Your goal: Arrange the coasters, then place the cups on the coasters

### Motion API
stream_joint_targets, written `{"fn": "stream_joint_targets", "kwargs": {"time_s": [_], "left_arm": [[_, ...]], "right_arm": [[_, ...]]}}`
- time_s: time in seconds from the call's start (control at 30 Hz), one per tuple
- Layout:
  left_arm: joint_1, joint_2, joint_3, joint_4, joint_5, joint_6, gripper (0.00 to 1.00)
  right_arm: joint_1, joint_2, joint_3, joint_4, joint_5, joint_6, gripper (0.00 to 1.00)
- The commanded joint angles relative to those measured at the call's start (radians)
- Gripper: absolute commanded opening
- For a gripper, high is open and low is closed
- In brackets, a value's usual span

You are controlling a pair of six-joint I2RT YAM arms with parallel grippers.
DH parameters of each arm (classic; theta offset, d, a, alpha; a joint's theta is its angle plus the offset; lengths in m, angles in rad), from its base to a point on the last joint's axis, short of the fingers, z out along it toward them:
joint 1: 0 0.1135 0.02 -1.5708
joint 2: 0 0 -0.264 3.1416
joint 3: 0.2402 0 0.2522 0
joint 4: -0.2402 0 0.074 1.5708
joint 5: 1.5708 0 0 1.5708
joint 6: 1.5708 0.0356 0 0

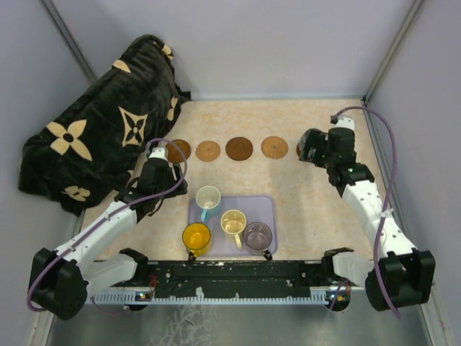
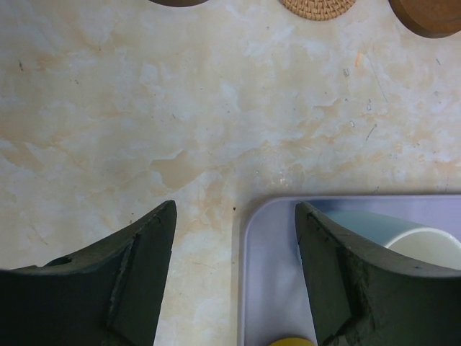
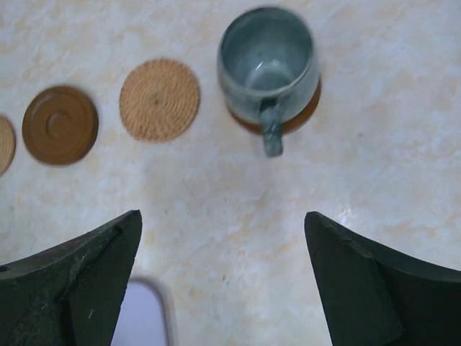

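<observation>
Several round coasters lie in a row across the table: dark brown (image 1: 178,150), tan (image 1: 208,151), dark (image 1: 239,148), tan (image 1: 274,147). In the right wrist view a grey-green cup (image 3: 266,61) stands on a further brown coaster (image 3: 306,115). My right gripper (image 3: 222,213) hangs open just short of it, holding nothing. On the lavender tray (image 1: 268,209) stand the white and light-blue cup (image 1: 207,197), cream cup (image 1: 233,222), yellow cup (image 1: 196,236) and mauve cup (image 1: 257,234). My left gripper (image 2: 235,205) is open and empty over the tray's far-left corner (image 2: 274,274), beside the white-blue cup (image 2: 425,241).
A black plush blanket with tan flower patterns (image 1: 94,137) is heaped at the back left, close to the leftmost coaster. Grey walls close in the table at the back and on both sides. The arms' base rail (image 1: 230,277) runs along the near edge.
</observation>
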Motion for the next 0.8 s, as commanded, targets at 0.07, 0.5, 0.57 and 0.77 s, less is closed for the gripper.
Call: {"fn": "stream_joint_targets", "kwargs": {"time_s": [0.07, 0.5, 0.57, 0.77], "left_arm": [[-0.004, -0.058, -0.027, -0.006, 0.044, -0.013, 0.73], [-0.025, -0.152, -0.066, -0.014, 0.060, -0.011, 0.72], [-0.029, -0.155, -0.067, -0.015, 0.063, -0.013, 0.72], [-0.035, -0.147, -0.067, -0.014, 0.066, -0.014, 0.72]], "right_arm": [[0.238, -0.113, -0.038, -0.215, 0.094, 0.065, 0.89], [0.668, -0.227, -0.092, -0.460, 0.149, 0.324, 0.53], [0.711, -0.241, -0.092, -0.494, 0.143, 0.347, 0.48], [0.851, -0.240, -0.109, -0.524, 0.115, 0.398, 0.48]]}}
